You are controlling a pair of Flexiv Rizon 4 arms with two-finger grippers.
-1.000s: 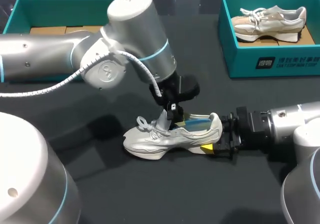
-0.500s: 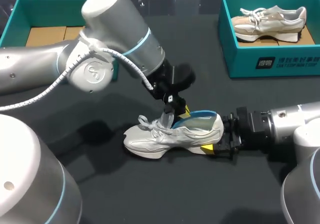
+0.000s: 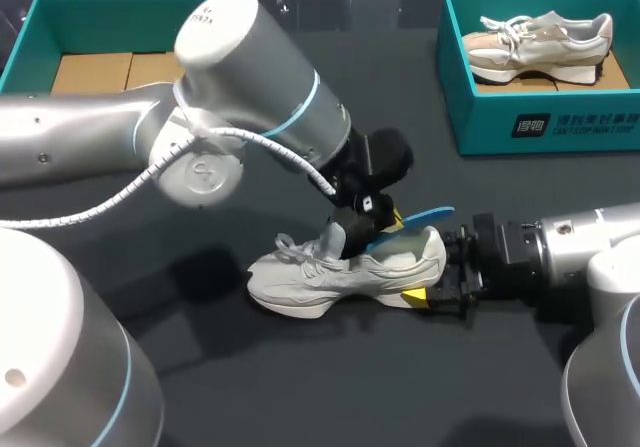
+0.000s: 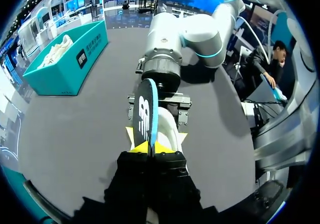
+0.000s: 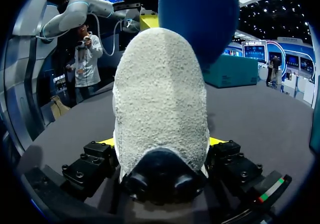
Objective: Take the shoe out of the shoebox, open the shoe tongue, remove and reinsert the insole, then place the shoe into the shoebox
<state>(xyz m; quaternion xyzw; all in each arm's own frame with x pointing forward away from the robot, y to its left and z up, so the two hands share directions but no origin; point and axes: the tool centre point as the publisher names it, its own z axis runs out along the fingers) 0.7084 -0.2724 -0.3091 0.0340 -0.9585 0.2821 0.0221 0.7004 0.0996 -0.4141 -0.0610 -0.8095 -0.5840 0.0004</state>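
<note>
A pale grey sneaker (image 3: 320, 272) lies on the dark table, toe to the left. My right gripper (image 3: 432, 275) holds its heel from both sides; in the right wrist view the heel (image 5: 160, 93) fills the space between the fingers (image 5: 105, 143). My left gripper (image 3: 383, 224) hangs over the shoe's opening, shut on the blue insole (image 3: 422, 216), whose rear end sticks out above the heel. In the left wrist view the insole (image 4: 146, 111) shows its logo side between the yellow tips of that gripper (image 4: 150, 148), above the shoe (image 4: 169, 130). The insole (image 5: 197, 18) rises behind the heel in the right wrist view.
A teal shoebox (image 3: 480, 132) at the back right holds a second, beige sneaker (image 3: 540, 37). Another teal box (image 3: 40, 12) with a cardboard floor stands at the back left, partly behind my left arm. Bare dark tabletop lies in front of the shoe.
My left gripper has lifted the insole up and toward the heel, so it now pokes out over the heel collar. The left arm swung slightly. The right gripper and the shoe stayed put.
</note>
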